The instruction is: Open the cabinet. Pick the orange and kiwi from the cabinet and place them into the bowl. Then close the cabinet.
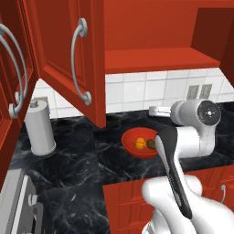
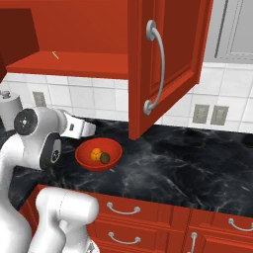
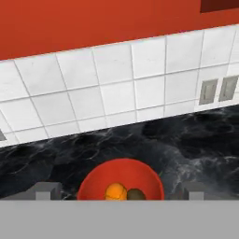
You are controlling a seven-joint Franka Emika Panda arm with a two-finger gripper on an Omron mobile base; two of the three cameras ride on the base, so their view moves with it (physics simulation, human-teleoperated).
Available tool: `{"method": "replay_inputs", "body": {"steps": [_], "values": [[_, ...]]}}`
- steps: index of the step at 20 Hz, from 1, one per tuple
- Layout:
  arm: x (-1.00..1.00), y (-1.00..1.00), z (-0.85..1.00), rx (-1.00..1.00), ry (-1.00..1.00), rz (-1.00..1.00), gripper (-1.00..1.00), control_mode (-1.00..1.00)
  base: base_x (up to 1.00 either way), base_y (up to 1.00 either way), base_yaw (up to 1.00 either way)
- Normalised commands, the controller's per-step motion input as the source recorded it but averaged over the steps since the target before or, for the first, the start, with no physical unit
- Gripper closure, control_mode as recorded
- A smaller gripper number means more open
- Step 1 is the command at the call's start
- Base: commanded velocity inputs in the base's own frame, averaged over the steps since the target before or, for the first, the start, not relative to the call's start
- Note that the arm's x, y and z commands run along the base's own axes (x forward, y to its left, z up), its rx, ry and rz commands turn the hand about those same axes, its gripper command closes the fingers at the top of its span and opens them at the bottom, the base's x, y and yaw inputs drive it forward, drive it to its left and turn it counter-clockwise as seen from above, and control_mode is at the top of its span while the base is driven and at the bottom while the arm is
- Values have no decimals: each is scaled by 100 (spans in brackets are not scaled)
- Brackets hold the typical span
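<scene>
The red cabinet stands open, with one door (image 1: 59,59) swung out at the left and the other door (image 2: 178,59) hanging over the counter. Its shelf (image 1: 155,59) looks bare. On the black counter sits the glossy red bowl (image 1: 130,137) (image 2: 113,148) (image 3: 93,179). Inside it lie the orange (image 1: 140,144) (image 2: 96,154) (image 3: 115,192) and, touching it, the dark kiwi (image 1: 150,144) (image 2: 105,158) (image 3: 136,195). My gripper (image 1: 154,110) (image 2: 90,130) hovers just above the bowl's back edge, open and holding nothing. Its fingertips (image 3: 46,190) stand wide apart on either side of the bowl.
A paper towel roll (image 1: 40,128) stands on the counter at the left, with a stove edge (image 1: 18,205) below it. Wall outlets (image 2: 210,114) sit on the white tiles. Red drawers (image 2: 148,217) run under the counter. The open door's lower corner (image 2: 136,133) hangs close to the bowl.
</scene>
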Motion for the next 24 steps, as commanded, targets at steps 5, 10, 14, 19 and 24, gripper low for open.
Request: {"method": "replay_inputs", "body": {"steps": [5,10,14,19,24], "values": [[-94,31,88,-5,-12,5,-100,-100,0,0,0],[-95,31,62,-12,-24,14,-100,-100,0,0,0],[-100,22,62,-6,-32,17,-100,-100,0,0,0],[-82,40,25,-3,-26,16,-100,-100,0,0,0],[-29,59,1,0,-12,12,-100,-100,0,0,0]]}}
